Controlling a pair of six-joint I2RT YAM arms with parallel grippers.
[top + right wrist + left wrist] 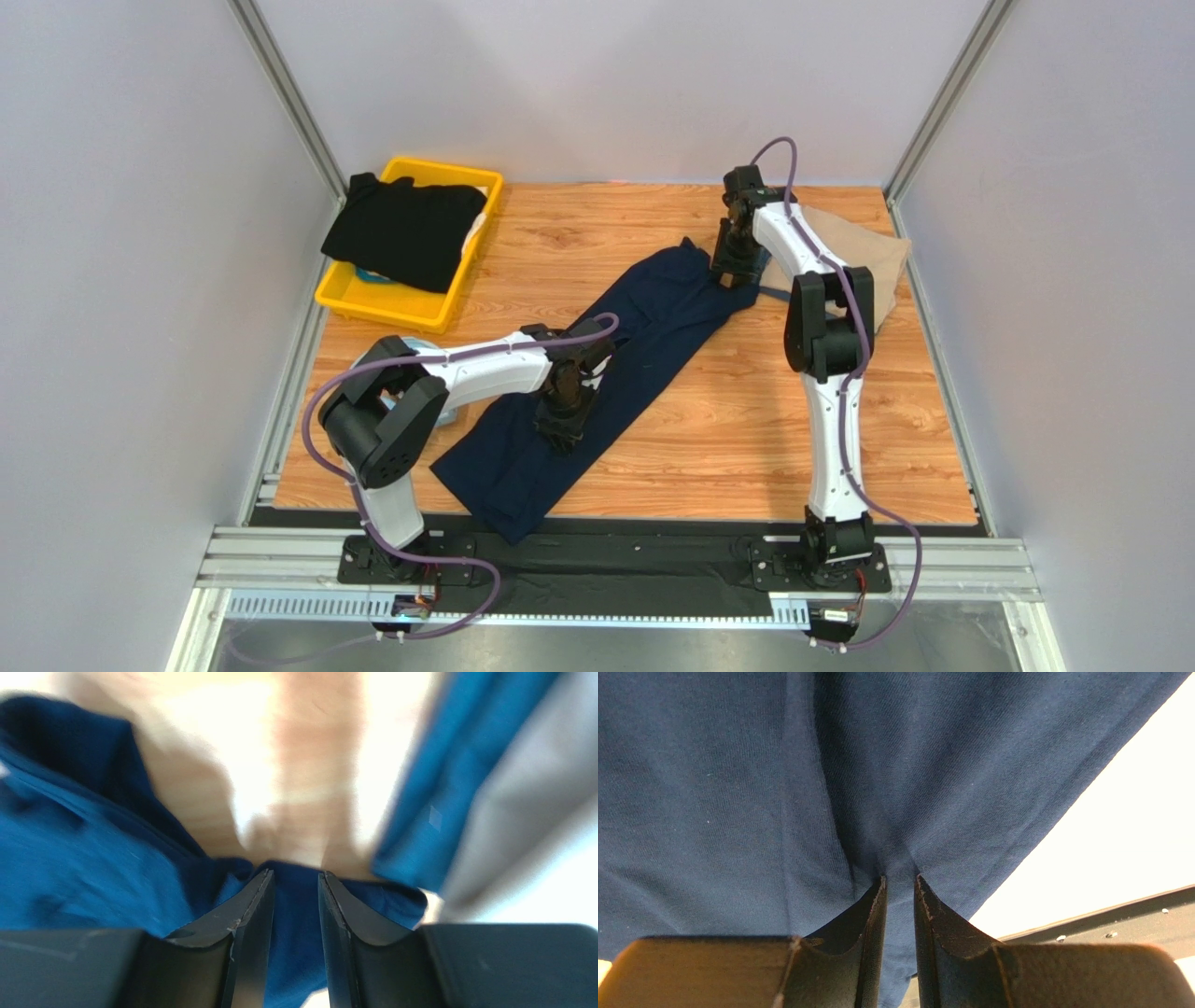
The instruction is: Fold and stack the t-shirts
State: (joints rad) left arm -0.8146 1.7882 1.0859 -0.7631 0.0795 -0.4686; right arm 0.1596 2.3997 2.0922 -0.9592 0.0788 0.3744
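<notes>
A dark navy t-shirt lies stretched in a long diagonal band across the wooden table. My left gripper is slightly open over its cloth near the middle; the navy t-shirt fills the left wrist view, beneath the jaws of the left gripper. My right gripper is part open at the far upper end, where the navy t-shirt sits between the jaws of the right gripper. A tan t-shirt lies at the back right, behind the right arm. A black t-shirt drapes over the bin.
A yellow plastic bin stands at the back left with something light blue inside. Metal frame posts and grey walls enclose the table. A black strip and rail run along the near edge by the arm bases.
</notes>
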